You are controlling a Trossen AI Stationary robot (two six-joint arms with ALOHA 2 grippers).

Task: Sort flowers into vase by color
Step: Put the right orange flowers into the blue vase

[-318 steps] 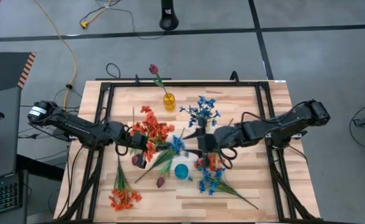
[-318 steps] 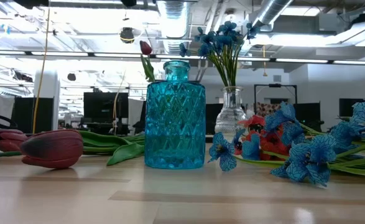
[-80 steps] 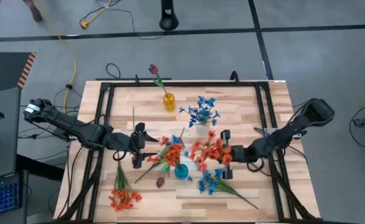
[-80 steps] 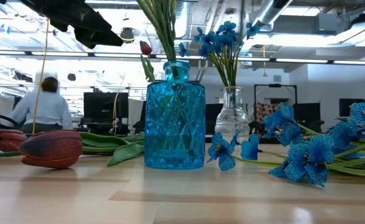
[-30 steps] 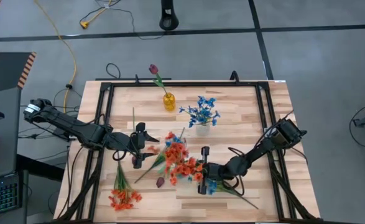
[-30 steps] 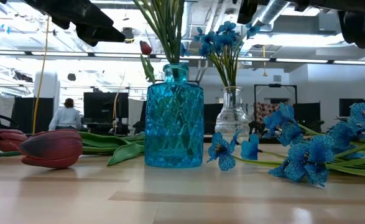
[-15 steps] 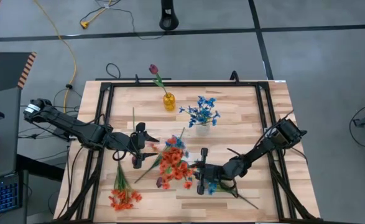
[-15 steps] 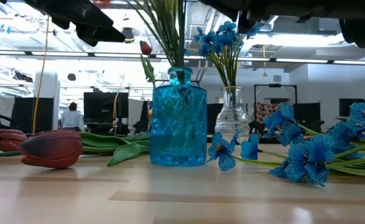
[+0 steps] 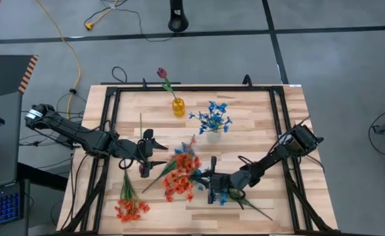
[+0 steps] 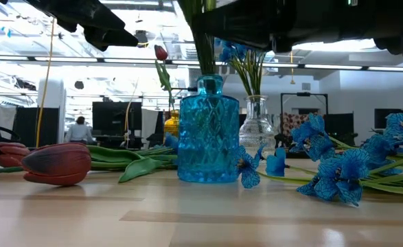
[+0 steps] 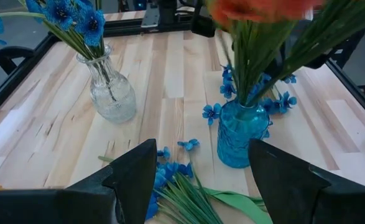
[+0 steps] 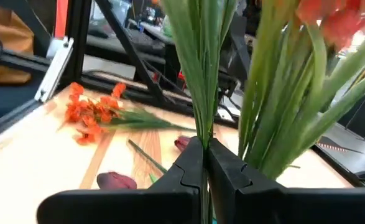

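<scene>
The right gripper (image 12: 204, 163) had its fingers pinched together on the green stems of an orange-red spray (image 9: 180, 176), held over the teal vase (image 10: 208, 130) near the middle of the worktop (image 9: 258, 118), toward its front edge. The left gripper (image 11: 201, 177) hung just beside it on the left, fingers spread wide and holding nothing. Blue flowers (image 9: 212, 118) stood in a clear vase (image 11: 112, 93) farther back; another orange-red spray (image 9: 130, 206) lay by the front left corner.
</scene>
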